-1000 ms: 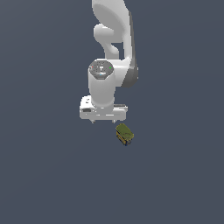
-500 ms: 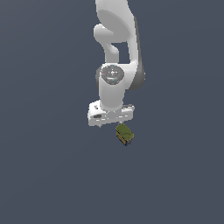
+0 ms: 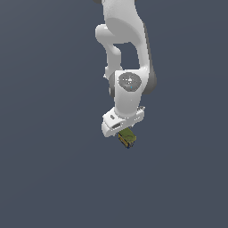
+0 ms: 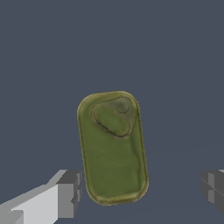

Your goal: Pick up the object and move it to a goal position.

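My claw [image 4: 140, 188] is spread wide and holds nothing. Its gray fingertip [image 4: 70, 192] sits just beside one long edge of the tin [image 4: 113, 146], and the other fingertip stands well clear of the opposite edge. The tin lies flat on the gray floor [image 3: 53, 178], lid up, directly beneath my claw. Off-centre like this, I judge one finger could land first and shove or twist the tin.

One tin can [image 4: 113, 148], one white arm [image 3: 126, 67], two grey-tipped fingers [image 4: 68, 193].
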Controlling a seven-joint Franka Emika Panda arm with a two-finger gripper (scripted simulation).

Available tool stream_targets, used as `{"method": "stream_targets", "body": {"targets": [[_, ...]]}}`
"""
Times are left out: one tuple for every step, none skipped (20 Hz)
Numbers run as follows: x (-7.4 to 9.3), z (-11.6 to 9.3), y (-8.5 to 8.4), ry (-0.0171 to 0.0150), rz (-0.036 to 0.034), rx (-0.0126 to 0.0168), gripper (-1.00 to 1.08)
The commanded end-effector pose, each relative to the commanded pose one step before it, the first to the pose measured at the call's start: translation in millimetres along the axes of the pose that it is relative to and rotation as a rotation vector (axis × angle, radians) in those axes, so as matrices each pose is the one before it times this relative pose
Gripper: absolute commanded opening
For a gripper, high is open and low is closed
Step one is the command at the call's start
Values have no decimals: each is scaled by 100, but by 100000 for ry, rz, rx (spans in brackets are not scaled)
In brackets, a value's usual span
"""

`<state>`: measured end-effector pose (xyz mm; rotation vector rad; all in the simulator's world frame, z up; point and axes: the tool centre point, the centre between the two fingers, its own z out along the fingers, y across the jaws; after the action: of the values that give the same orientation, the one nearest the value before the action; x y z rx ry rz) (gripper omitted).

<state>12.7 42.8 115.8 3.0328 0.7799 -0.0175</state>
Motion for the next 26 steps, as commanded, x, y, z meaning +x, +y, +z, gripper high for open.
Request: {"method": "stream_targets", "body": {"targets": [[562, 260, -713, 553, -5404, 227, 100], [183, 84, -222, 167, -1644, 79, 100], [164, 74, -194, 150, -1451, 70, 100], [144, 64, -167, 132, -1256, 61, 100], [123, 54, -140, 113, -1063, 51, 100], [102, 44, -113, 93, -867, 42, 100], [80, 34, -88, 73, -675, 33, 100], [57, 25, -61, 52, -480, 23, 100], [35, 15, -38, 32, -291, 14, 100], [12, 5, -13, 11, -97, 5, 100], [-58, -18, 39, -81, 555, -3, 100], [-2, 41, 2, 0, 0, 0, 100], [-5, 123, 5, 0, 0, 0, 100], [6, 201, -18, 7, -48, 1, 100], [-13, 286, 11, 0, 0, 0, 100], [3, 361, -23, 9, -68, 2, 100], [-8, 441, -10, 7, -48, 2, 100], [-8, 517, -19, 10, -68, 3, 100], [-14, 590, -18, 10, -68, 3, 100], [-8, 578, -26, 12, -84, 4, 100], [-12, 502, -8, 7, -48, 2, 100], [-4, 424, -9, 7, -48, 1, 100], [7, 346, -8, 7, -48, 0, 100], [3, 271, 20, 0, 0, 0, 100], [31, 188, -5, 6, -48, -5, 100], [28, 114, 23, 0, 0, 0, 100]]}}
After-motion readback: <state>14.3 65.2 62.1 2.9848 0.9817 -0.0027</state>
